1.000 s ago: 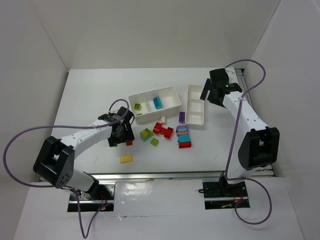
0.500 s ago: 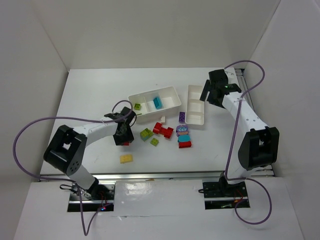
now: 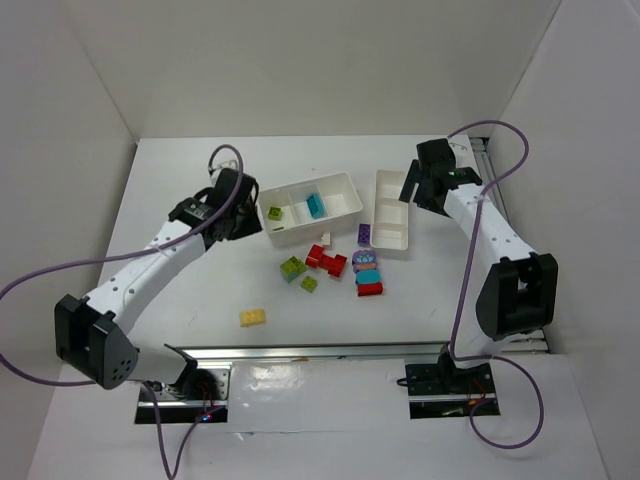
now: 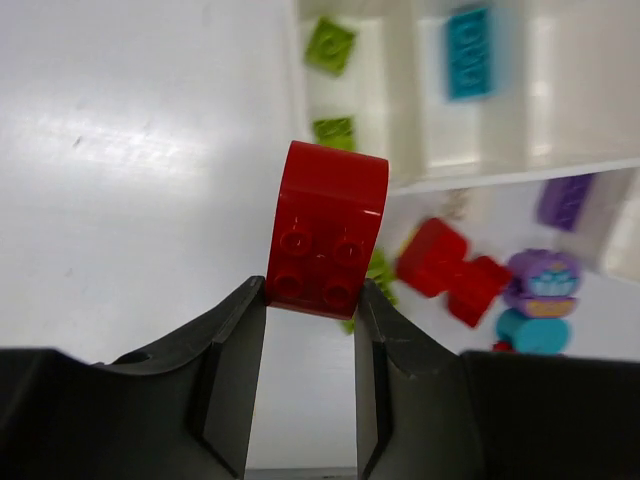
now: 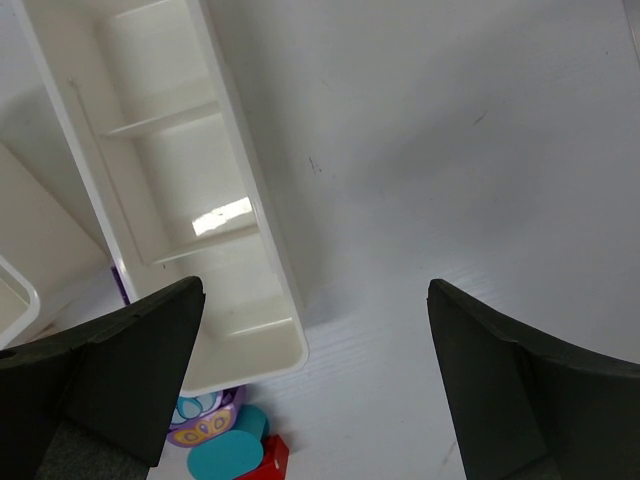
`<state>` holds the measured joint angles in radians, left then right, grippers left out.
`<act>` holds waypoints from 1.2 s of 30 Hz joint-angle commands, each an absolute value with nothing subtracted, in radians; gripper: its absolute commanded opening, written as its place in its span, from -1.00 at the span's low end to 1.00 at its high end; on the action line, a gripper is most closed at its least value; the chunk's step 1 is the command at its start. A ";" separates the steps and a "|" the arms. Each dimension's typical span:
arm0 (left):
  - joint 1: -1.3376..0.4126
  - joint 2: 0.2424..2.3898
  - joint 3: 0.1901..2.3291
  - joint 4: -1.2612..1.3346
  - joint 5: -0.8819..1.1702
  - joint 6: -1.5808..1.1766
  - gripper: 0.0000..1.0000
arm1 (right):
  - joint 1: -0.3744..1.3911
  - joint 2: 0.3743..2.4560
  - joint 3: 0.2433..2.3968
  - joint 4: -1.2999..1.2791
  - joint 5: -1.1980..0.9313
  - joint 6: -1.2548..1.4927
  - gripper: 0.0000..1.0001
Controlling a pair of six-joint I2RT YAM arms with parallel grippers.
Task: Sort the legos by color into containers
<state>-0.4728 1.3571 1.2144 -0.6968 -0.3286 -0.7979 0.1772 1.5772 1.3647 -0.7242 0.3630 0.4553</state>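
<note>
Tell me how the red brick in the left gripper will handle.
The red brick looks rigid: pinched by the left gripper, it shows no flex. Likely light, being small plastic. Glossy and held only at one end, it might slip or pivot.

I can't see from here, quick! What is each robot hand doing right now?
Left hand: closed on a red brick.
Right hand: open, holding nothing.

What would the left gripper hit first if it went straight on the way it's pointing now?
Probably the left-end compartment of the wider tray, where two lime green bricks lie; the red brick in the left gripper would arrive first. Depth is hard to judge.
</note>
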 commanded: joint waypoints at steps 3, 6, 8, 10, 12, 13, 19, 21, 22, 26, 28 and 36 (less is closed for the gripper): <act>-0.515 1.523 1.463 -0.673 -0.190 -0.649 -0.68 | 0.187 1.586 1.361 -0.695 0.391 0.460 1.00; -0.534 1.659 1.596 -0.635 -0.114 -0.638 -0.68 | 0.187 1.560 1.361 -0.704 0.429 0.460 1.00; -0.534 1.742 1.718 -0.624 -0.049 -0.649 -0.68 | 0.187 1.534 1.352 -0.716 0.443 0.460 1.00; -0.552 1.851 1.819 -0.612 -0.020 -0.649 -0.68 | 0.187 1.525 1.351 -0.716 0.452 0.469 1.00; -0.552 1.916 1.880 -0.601 -0.005 -0.660 -0.71 | 0.187 1.516 1.351 -0.727 0.453 0.469 1.00; -0.563 1.971 1.902 -0.583 0.005 -0.660 -0.71 | 0.187 1.516 1.351 -0.738 0.463 0.469 1.00; -0.563 2.161 2.095 -0.595 -0.040 -0.693 -0.63 | 0.187 1.516 1.362 -0.747 0.472 0.469 1.00; -0.563 2.224 2.158 -0.595 -0.040 -0.693 -0.52 | 0.187 1.516 1.373 -0.756 0.472 0.469 1.00; -0.563 2.241 2.178 -0.595 -0.040 -0.693 -0.36 | 0.187 1.516 1.373 -0.756 0.472 0.469 1.00; -0.563 2.293 2.266 -0.630 -0.022 -0.684 0.57 | 0.187 1.526 1.373 -0.765 0.483 0.460 1.00; -0.563 2.275 2.266 -0.630 -0.021 -0.684 0.67 | 0.187 1.526 1.373 -0.765 0.483 0.460 1.00; -0.572 1.992 2.016 -0.630 -0.060 -0.599 0.52 | 0.187 1.526 1.361 -0.747 0.449 0.469 1.00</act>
<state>-0.5640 2.1979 2.1052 -0.6304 -0.0273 -0.6693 0.1772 1.5581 1.3537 -0.7475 0.4519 0.4557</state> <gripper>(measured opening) 0.771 0.999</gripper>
